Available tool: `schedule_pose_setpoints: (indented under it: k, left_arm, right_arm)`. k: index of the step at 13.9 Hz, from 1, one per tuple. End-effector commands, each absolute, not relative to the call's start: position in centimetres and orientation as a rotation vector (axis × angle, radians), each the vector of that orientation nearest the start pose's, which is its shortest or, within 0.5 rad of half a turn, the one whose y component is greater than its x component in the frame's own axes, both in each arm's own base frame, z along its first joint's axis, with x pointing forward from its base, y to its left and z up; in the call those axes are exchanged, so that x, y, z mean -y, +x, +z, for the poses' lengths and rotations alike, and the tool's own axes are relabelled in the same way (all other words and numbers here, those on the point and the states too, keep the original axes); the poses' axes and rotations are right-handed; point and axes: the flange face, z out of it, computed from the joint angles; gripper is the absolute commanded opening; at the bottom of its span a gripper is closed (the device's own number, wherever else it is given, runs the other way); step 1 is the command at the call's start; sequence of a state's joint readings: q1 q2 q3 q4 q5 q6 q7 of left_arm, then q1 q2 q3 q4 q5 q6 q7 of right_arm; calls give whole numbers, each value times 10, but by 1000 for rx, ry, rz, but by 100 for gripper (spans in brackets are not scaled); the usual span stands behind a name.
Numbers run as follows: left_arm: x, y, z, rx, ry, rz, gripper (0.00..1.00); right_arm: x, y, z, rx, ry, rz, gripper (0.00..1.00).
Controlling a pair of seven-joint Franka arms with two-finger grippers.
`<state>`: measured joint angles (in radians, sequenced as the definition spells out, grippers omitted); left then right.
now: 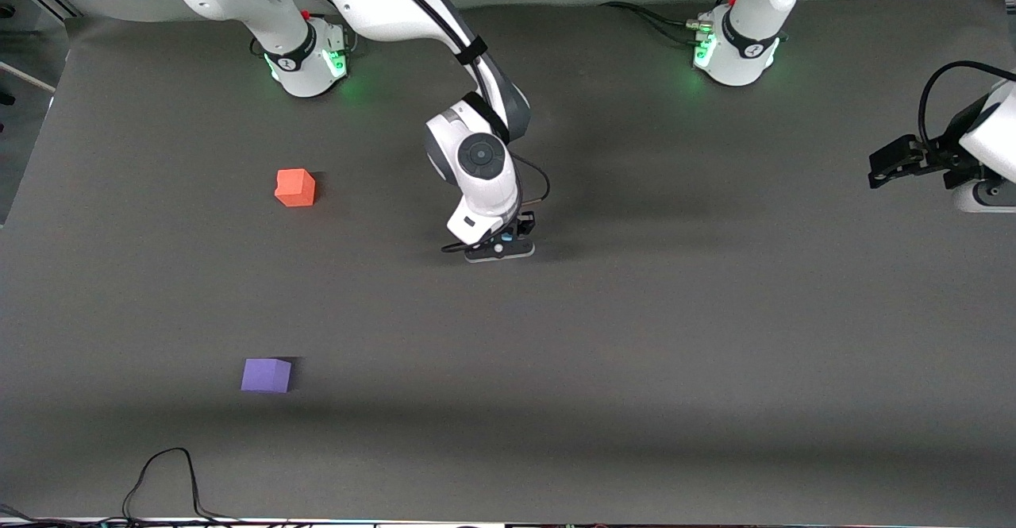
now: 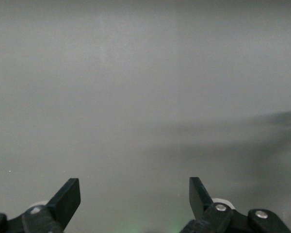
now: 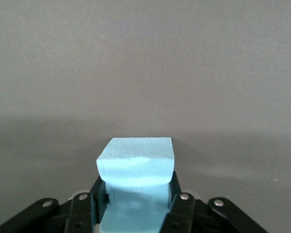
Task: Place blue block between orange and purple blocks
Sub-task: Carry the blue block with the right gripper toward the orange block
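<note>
My right gripper (image 1: 508, 236) is shut on the blue block (image 3: 136, 165), a light sky-blue cube squeezed between its fingers; it is low over the middle of the table, and only a sliver of blue (image 1: 506, 237) shows in the front view. The orange block (image 1: 295, 187) sits on the table toward the right arm's end. The purple block (image 1: 266, 375) sits nearer to the front camera than the orange one, with a wide gap between them. My left gripper (image 1: 885, 167) is open and empty, held up at the left arm's end of the table, where that arm waits.
The table is a dark grey mat (image 1: 675, 337). A black cable (image 1: 163, 480) loops at the table edge nearest the front camera. The two arm bases (image 1: 305, 55) (image 1: 738, 48) stand along the top of the front view.
</note>
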<state>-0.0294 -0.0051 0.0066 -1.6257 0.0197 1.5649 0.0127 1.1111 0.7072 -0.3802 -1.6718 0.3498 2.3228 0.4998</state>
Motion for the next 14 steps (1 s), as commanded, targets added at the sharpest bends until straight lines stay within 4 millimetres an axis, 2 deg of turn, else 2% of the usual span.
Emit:
schedule_pose_setpoints:
  k: [1,3,6,7,10,11,14]
  left_arm:
    - [11,550,604,-65,-3148,77,100]
    - [9,550,604,-53,-3163,80,100]
    - [10,550,604,-58,-3162,80,100]
    - [10,551,604,-55,-3160,75,100]
    - [8,550,603,-51,-3148,82,100]
    - [8,550,604,-48,-3146,82,100]
    - [9,550,604,-58,-3122,81,100]
  right_arm:
    - [-473,491,265,91,-3085,41,27]
    - [-453,508,321,66,-3063,112,27]
    - [-413,529,428,68,-3008,196,30]
    - [-405,530,461,70,-2989,202,30]
    - [-370,544,540,24,-2965,193,30]
    - [-357,550,558,21,-2964,189,30]
    - [-316,556,575,42,-2969,216,34]
